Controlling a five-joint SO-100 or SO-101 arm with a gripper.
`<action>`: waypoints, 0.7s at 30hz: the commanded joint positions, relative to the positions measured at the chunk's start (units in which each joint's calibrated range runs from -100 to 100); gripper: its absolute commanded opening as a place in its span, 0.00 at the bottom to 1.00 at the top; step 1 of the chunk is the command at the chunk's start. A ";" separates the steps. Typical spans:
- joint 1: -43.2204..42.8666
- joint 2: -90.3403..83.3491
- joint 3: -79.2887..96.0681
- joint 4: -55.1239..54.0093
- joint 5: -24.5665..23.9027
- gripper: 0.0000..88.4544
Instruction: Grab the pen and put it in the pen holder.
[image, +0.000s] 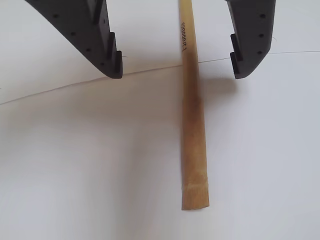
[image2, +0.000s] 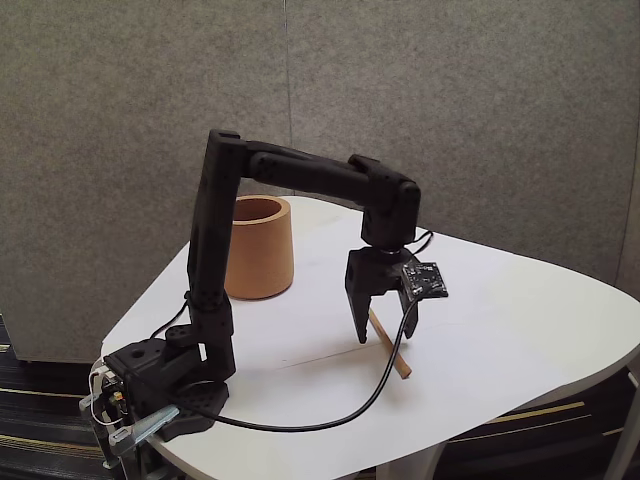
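The pen (image: 193, 130) is a tan wooden stick with small dark print near its far end, lying flat on the white table. In the wrist view it runs between my two dark fingers, nearer the right one. My gripper (image: 177, 75) is open and the fingertips hang just above the table, touching nothing. In the fixed view the gripper (image2: 378, 338) points down over the pen (image2: 390, 348), near the table's middle. The pen holder (image2: 258, 247), a wide light-brown cup, stands upright to the left behind the arm.
The round white table (image2: 500, 320) has bare room to the right of the gripper. A black cable (image2: 330, 415) loops from the wrist along the front edge to the arm's base (image2: 160, 385) at the left corner. A grey wall stands behind.
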 joint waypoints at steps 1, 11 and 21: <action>-0.32 -0.26 -1.08 -0.51 -0.12 0.35; -0.98 -0.91 1.26 -0.59 -0.12 0.35; -1.42 -8.31 7.58 -7.54 0.25 0.35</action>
